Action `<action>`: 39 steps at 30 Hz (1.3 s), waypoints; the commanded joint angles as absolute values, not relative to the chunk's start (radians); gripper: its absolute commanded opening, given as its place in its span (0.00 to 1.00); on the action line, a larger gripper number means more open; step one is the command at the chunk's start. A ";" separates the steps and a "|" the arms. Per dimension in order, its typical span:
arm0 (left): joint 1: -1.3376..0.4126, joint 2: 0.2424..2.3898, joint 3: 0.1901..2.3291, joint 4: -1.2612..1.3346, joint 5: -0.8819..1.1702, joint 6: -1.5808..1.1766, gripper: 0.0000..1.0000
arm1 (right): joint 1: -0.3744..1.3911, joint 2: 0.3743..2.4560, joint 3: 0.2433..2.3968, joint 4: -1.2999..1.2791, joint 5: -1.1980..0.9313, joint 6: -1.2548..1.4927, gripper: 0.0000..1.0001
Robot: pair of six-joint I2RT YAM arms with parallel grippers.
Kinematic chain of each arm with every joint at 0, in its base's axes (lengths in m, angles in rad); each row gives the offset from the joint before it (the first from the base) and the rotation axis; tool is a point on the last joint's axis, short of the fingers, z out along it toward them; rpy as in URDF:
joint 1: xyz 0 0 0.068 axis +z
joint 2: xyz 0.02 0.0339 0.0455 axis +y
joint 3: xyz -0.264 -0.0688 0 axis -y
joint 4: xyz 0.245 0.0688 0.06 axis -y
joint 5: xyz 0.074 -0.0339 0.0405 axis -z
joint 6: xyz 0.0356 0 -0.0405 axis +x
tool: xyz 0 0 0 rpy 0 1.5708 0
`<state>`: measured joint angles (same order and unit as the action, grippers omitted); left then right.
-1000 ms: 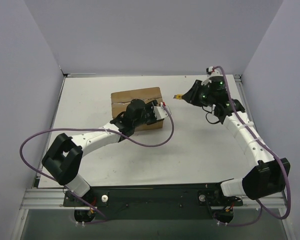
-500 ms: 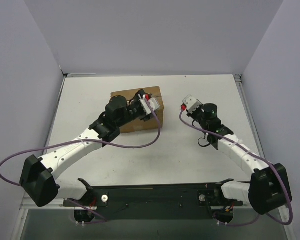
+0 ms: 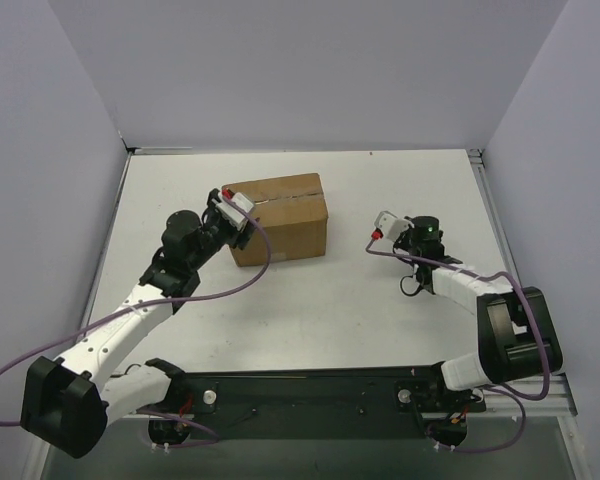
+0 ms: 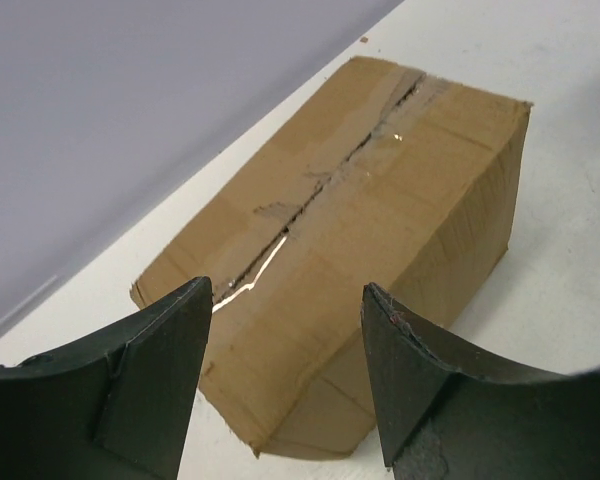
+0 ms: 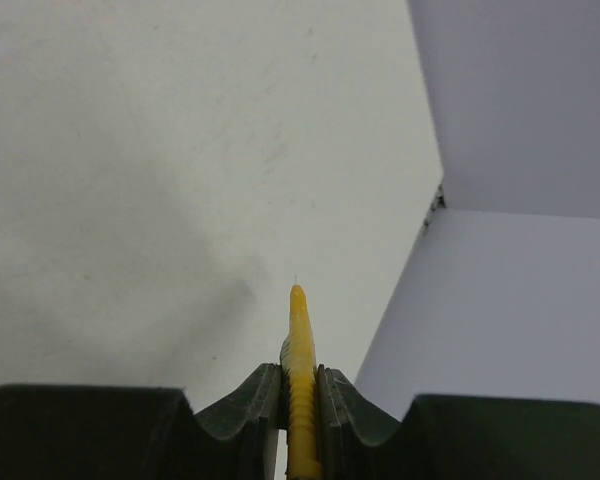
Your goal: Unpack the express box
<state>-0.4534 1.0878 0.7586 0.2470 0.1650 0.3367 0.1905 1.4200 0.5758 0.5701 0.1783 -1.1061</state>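
The express box point(image 3: 278, 214) is a brown carton standing at the back middle of the table. Its top flaps lie flat, and the taped seam point(image 4: 320, 190) along the top is split and ragged. My left gripper point(image 3: 223, 222) sits at the box's left end, just short of it. In the left wrist view it point(image 4: 285, 290) is open, with the box's near corner showing between the fingers and nothing gripped. My right gripper point(image 3: 426, 232) hovers low to the right of the box. It point(image 5: 300, 375) is shut on a thin yellow cutter point(image 5: 298, 320) that points at the bare table.
White tabletop point(image 3: 310, 300) surrounded by grey walls point(image 3: 300, 70); the right wall point(image 5: 520, 300) stands close ahead of the right gripper. A purple cable point(image 3: 250, 280) loops from the left arm in front of the box. The black base rail point(image 3: 300, 390) runs along the near edge.
The left arm has drawn back leftward off the top of the box, and its jaws have opened wider. The right arm has folded back and down with the yellow cutter still gripped.
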 commanded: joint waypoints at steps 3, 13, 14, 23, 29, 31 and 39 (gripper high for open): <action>-0.394 0.991 0.674 0.344 0.219 0.247 0.70 | 0.183 1.437 0.608 0.305 0.206 -1.012 0.27; -0.367 1.011 0.675 0.373 0.239 0.250 0.70 | 0.186 1.345 0.633 0.016 0.170 -0.896 0.71; -0.367 1.015 0.680 0.368 0.239 0.250 0.70 | 0.189 1.335 0.662 -0.029 0.164 -0.837 0.72; -0.353 1.112 0.877 0.204 0.233 0.276 0.70 | 0.285 1.193 0.891 -0.549 0.052 -0.412 0.79; -0.339 1.241 1.040 0.169 0.258 0.255 0.70 | 0.305 1.216 1.050 -0.618 -0.159 -0.309 0.78; -0.336 1.287 1.125 0.135 0.249 0.238 0.70 | 0.296 1.242 1.132 -0.591 -0.213 -0.224 0.77; -0.290 1.624 1.477 -0.092 0.151 0.356 0.70 | 0.331 1.368 1.276 -0.500 -0.417 -0.110 0.58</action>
